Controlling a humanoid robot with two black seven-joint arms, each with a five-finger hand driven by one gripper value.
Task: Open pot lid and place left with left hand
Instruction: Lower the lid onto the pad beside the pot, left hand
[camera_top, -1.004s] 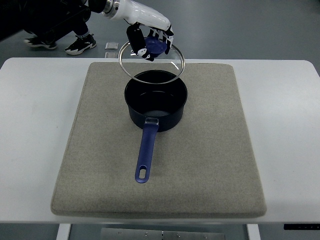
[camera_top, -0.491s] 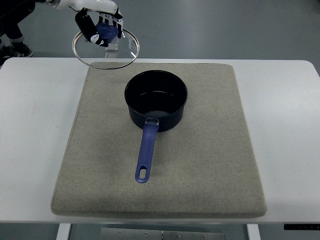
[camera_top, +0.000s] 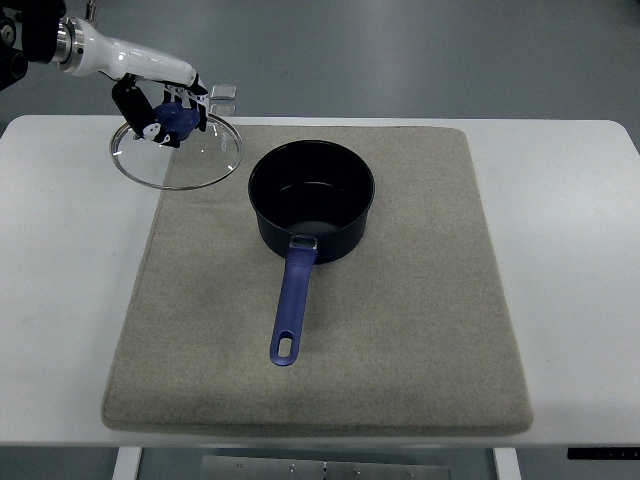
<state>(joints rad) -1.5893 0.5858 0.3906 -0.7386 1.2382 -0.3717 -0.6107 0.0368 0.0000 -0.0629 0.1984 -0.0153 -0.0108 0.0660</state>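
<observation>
Glass lid (camera_top: 190, 160) with blue knob (camera_top: 178, 121) held by left hand (camera_top: 160, 108), fingers grasping knob. Lid left of pot (camera_top: 311, 200), over mat (camera_top: 400, 330) corner and table (camera_top: 60, 260). Pot uncovered, handle toward bottom of view.

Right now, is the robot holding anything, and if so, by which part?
Yes. The left hand holds the glass pot lid by its blue knob at the lid's centre, to the left of the open saucepan.
</observation>
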